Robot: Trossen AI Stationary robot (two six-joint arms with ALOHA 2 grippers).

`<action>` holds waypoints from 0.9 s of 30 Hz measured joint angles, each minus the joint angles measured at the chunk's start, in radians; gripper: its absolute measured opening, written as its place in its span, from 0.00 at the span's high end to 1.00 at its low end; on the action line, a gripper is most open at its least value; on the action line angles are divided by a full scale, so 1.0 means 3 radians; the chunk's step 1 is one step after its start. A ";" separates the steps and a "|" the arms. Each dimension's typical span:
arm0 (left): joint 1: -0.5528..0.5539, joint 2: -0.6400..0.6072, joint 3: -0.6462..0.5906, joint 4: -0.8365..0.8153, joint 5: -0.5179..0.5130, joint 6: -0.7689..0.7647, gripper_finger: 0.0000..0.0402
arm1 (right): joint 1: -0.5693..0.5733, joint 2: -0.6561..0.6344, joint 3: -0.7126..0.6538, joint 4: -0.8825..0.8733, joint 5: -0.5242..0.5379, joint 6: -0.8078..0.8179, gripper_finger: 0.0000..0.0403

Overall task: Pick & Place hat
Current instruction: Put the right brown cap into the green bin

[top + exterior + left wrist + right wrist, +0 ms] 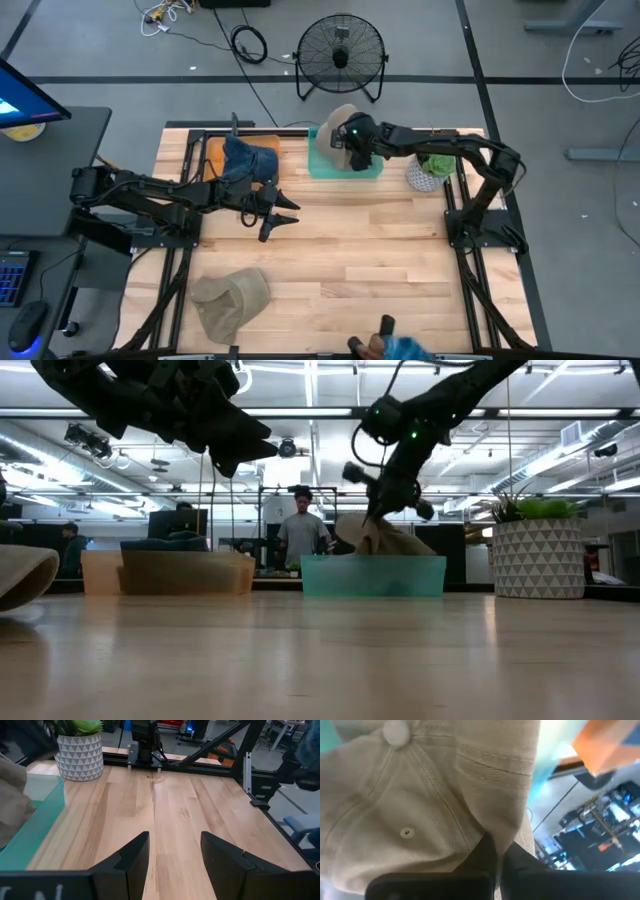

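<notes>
My right gripper (350, 142) hangs over the teal bin (375, 576) at the table's far edge, shut on a beige cap (415, 805). In the low view the cap (388, 538) rises above the bin's rim. My left gripper (278, 212) is open above the bare wood near the table's middle, its fingers (131, 862) holding nothing. A second beige cap (230, 298) lies on the table near the near-left corner. A blue cap (248, 160) rests in the orange bin (212, 152). My right gripper pinches a raised fold of the beige cap's crown (495, 827) between its two shut fingers, several panels away from the top button (395, 732). It comes from above, pointing down. The cap hangs below the fingers with its lower part inside the teal bin.
A white patterned plant pot (428, 172) stands right of the teal bin. A blue object (402, 347) shows at the table's near edge. A floor fan (342, 55) stands beyond the far edge. A person (302, 535) is in the room behind. Bare wood spans the table's middle.
</notes>
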 joint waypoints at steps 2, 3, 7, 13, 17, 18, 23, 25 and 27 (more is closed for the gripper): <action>0.0000 0.0000 0.0000 -0.0001 0.0000 0.0001 0.55 | -0.0010 0.0090 0.0000 0.0079 -0.0004 -0.0151 1.00; 0.0000 0.0000 0.0000 0.0001 0.0000 0.0001 0.55 | -0.0010 0.0136 0.0000 0.0092 -0.0035 -0.0175 0.99; 0.0001 0.0000 0.0000 0.0001 0.0000 0.0000 0.55 | -0.0005 0.0273 0.0000 0.0103 -0.0204 0.0069 0.94; 0.0000 0.0000 0.0000 0.0000 0.0000 0.0000 0.55 | 0.0070 0.0290 -0.0001 0.0160 -0.0427 0.0778 0.84; 0.0001 0.0000 0.0000 0.0001 0.0000 -0.0001 0.55 | 0.0092 0.0290 -0.0001 0.0356 -0.0434 0.1379 0.77; 0.0000 0.0000 0.0000 0.0001 0.0000 -0.0001 0.55 | 0.0101 0.0290 -0.0001 0.0357 -0.0432 0.1487 0.75; 0.0000 0.0000 0.0000 0.0001 0.0000 -0.0005 0.55 | 0.0158 0.0253 0.0000 0.0356 -0.0265 0.2169 0.67; 0.0000 0.0000 0.0000 0.0001 0.0000 -0.0020 0.55 | 0.0198 0.0252 0.0000 0.0317 -0.0097 0.2479 0.64; 0.0001 0.0000 0.0000 0.0001 0.0000 -0.0021 0.55 | 0.0239 0.0252 0.0000 0.0293 0.0138 0.2851 0.62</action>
